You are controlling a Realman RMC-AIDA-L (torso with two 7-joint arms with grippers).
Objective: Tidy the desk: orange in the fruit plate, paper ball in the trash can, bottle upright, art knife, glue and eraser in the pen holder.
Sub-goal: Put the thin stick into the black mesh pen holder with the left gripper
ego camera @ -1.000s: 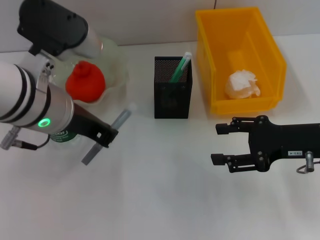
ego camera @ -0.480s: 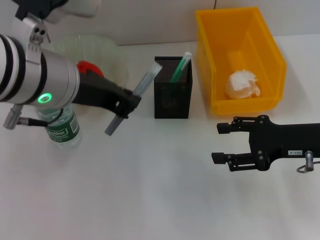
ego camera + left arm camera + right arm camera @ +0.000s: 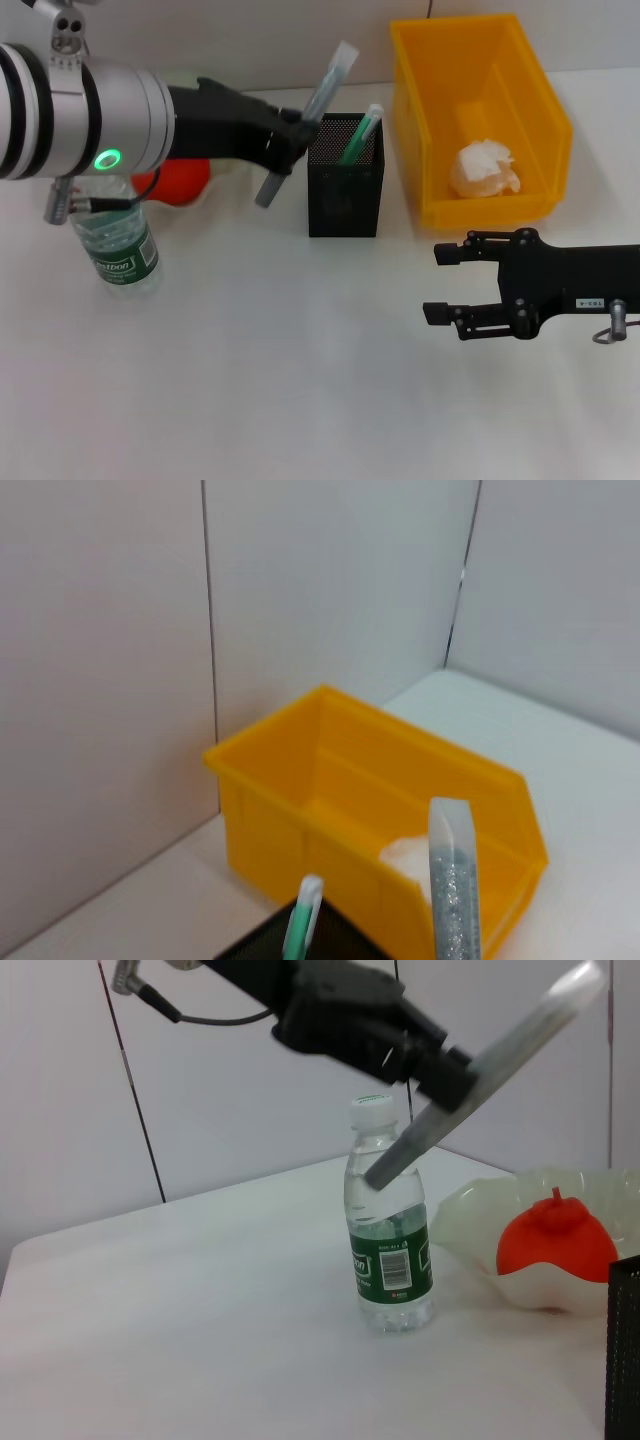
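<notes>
**Art knife held beside the pen holder**

The art knife point(image 3: 305, 120) is gripped, tilted, by the left end effector point(image 3: 283, 143) beside the pen holder point(image 3: 345, 190) near the tabletop's far edge. The right end effector point(image 3: 447, 286) is kept spread and empty.

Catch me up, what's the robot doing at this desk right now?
The left gripper is shut on a grey art knife, held tilted in the air beside the black pen holder, which already has a green stick in it. The orange sits in the fruit plate, the paper ball lies in the yellow bin, and the bottle stands upright. The right gripper hangs open and idle in front of the bin.
</notes>
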